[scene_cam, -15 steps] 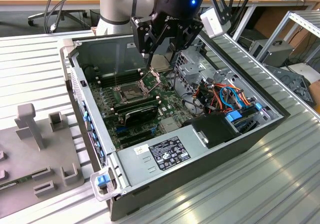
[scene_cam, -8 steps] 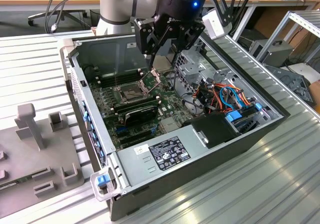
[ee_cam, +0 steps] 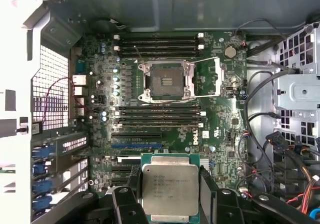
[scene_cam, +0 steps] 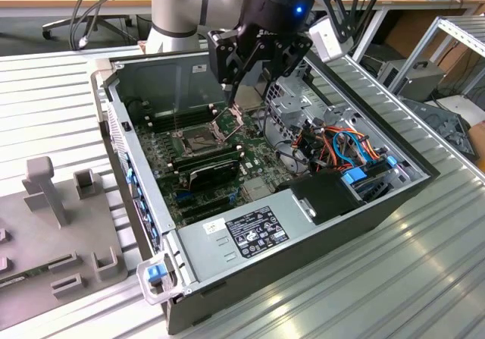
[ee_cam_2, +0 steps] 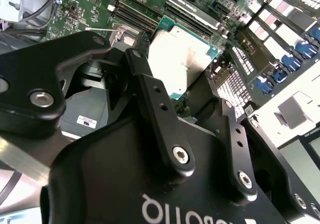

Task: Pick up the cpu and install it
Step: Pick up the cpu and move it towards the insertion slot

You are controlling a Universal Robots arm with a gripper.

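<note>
the hand [scene_cam: 233, 89] hangs above the open computer case [scene_cam: 318, 257] on the tabletop [scene_cam: 424, 278]. its fingers [ee_cam: 206, 184] pinch the cpu [ee_cam: 170, 189] by two opposite edges, and the silver face shows in both wrist views. the cpu is held clear above the green motherboard [ee_cam: 215, 108]. in the exterior view the empty socket [scene_cam: 198, 138], its frame flipped open, lies at seven o'clock from the hand.
</note>
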